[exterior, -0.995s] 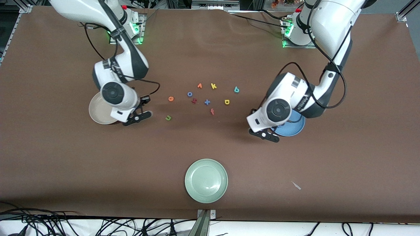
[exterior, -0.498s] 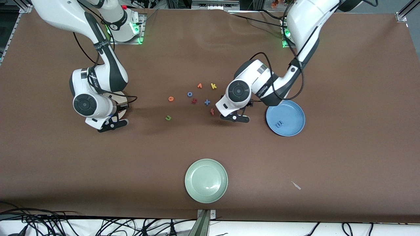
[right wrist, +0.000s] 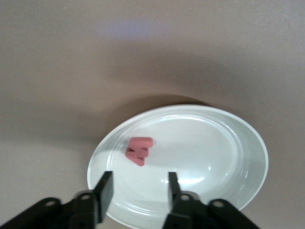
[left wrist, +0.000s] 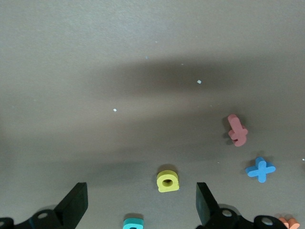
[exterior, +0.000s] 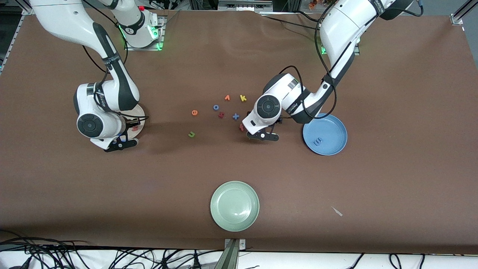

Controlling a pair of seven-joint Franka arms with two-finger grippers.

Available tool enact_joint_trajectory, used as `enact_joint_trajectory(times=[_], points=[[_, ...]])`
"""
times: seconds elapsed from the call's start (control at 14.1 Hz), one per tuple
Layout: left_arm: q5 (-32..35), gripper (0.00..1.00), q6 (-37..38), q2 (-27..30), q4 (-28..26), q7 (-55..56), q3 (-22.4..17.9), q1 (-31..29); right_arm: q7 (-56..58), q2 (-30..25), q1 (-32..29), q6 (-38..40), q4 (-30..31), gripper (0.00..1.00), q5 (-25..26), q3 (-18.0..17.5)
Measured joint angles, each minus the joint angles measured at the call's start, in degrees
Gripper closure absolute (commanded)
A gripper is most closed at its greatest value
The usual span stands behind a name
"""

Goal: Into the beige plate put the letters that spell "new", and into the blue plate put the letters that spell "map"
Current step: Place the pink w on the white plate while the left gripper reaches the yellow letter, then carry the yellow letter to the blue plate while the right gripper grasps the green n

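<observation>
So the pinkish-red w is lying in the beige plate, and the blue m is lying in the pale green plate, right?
Not quite. The pinkish-red w does lie in the beige plate, as the right wrist view shows. But the blue m lies in the blue plate, not the pale green plate; the front view shows it.

The w point(right wrist: 138, 150) lay in the beige plate point(right wrist: 228, 143) toward the right arm's end; the m point(exterior: 317, 141) lay in the blue plate point(exterior: 334, 147) toward the left arm's end, the remaining letters scattered between them.
</observation>
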State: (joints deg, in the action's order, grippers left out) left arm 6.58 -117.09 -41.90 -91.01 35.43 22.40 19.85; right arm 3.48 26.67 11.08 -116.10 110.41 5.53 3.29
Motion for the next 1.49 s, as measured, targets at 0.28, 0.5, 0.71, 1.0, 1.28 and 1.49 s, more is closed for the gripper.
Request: enact_joint_trajectory(times=[0.28,0.5,0.71,1.0,1.28,1.49], points=[[0.0,0.00,-1.8,0.0,-1.6,0.1,0.1,0.5,0.0,-0.1,0.7,6.0,-7.0,0.00,-0.1,-4.3],[0.0,0.00,-4.2,0.0,-3.0,1.3,0.1,0.4,0.0,0.0,1.4,5.8,-8.8,0.00,-0.4,-8.2],[0.0,0.00,-7.9,0.7,-6.4,2.8,0.1,0.4,0.0,0.5,1.5,2.4,-8.9,0.00,-0.9,-11.4],[0.0,0.00,-13.4,2.4,-11.9,3.8,0.1,0.3,0.0,3.0,3.0,-4.6,-8.8,0.00,-0.9,-14.0],[0.0,0.13,-14.7,3.2,-13.9,4.7,0.2,0.5,1.8,5.5,4.8,-13.0,-7.6,0.00,-0.9,-14.1],[0.0,0.29,-16.7,3.1,-14.5,4.8,0.2,0.7,5.2,6.5,5.2,-17.3,-6.1,0.00,-0.8,-14.3]])
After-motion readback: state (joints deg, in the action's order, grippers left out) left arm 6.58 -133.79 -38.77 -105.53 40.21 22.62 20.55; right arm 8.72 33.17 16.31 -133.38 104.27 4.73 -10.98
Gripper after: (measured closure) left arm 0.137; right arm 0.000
